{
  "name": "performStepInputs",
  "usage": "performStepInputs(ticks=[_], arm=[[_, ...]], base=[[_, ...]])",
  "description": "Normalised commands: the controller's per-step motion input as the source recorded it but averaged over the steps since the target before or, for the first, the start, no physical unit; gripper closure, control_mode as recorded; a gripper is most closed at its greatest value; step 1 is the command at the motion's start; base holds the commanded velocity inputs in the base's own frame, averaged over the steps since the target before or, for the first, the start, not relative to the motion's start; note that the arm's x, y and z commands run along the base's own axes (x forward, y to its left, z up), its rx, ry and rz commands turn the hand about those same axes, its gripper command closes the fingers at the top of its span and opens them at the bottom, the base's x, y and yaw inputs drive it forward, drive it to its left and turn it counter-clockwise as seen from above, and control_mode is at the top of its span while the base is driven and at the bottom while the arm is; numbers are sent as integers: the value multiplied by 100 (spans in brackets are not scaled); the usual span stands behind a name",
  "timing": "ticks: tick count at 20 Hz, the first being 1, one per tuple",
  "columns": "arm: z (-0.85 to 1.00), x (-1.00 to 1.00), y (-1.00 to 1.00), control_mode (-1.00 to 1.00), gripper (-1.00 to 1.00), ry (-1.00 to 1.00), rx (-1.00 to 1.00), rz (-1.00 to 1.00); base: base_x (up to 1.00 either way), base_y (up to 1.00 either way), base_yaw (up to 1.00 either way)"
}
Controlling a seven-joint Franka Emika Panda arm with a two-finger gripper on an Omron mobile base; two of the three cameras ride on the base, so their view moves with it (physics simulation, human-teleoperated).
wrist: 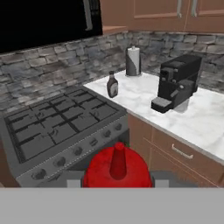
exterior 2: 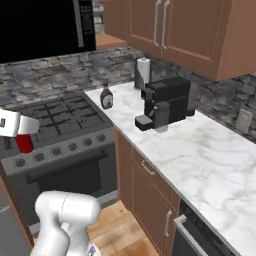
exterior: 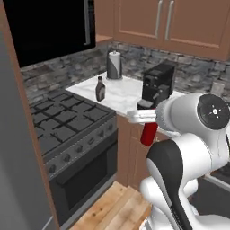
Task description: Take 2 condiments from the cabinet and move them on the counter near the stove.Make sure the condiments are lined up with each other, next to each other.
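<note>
carrying the red bottle (exterior: 148, 133) is the step in hand, i think. one condiment, the brown bottle (exterior: 100, 89), already stands on the bench (exterior: 128, 92) just beside the stove (exterior: 67, 130), so the red one is the second to go.

left base view: the end effector (exterior: 143, 117) sits at about 3 o'clock from the middle of the picture. it is clamped on the top of the red bottle, which hangs down in front of the wood doors under the bench. the brown bottle is at about 11 o'clock, near the bench's edge by the stove. a paper towel roll (exterior: 114, 65) stands behind it and a black coffee machine (exterior: 158, 83) is off to its right.

right base view: the end effector (exterior 2: 20, 131) is at 9 o'clock, over the stove's (exterior 2: 55, 135) front strip of knobs, with the red bottle (exterior 2: 24, 143) under it. the brown bottle (exterior 2: 106, 97) is at 12 o'clock on the bench (exterior 2: 200, 150).

hand view: the red bottle's (wrist: 117, 166) cap fills the 6 o'clock spot, held tight between the tips. the brown bottle (wrist: 112, 85) is at 12 o'clock, well apart from it.

next move, i guess: lift the red bottle up over the bench edge, bring it close to the brown one, and set it down upright right beside it, in a line. it must not bump the brown bottle over.

containers: the cabinet doors (exterior: 164, 20) up top are closed, so i cannot tell what is inside.
</note>
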Motion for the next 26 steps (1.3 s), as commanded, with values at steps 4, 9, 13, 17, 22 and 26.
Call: performStepInputs(ticks=[4,9,13,17,22,26], arm=[[0,0,0,100,100,0,0,0],[0,0,0,100,100,0,0,0],[0,0,0,100,100,0,0,0],[0,0,0,100,100,0,0,0],[0,0,0,100,100,0,0,0],[0,0,0,100,100,0,0,0]], base=[[64,25,44],[65,19,44],[63,-14,42],[66,-26,40],[53,-31,36],[50,-28,28]])
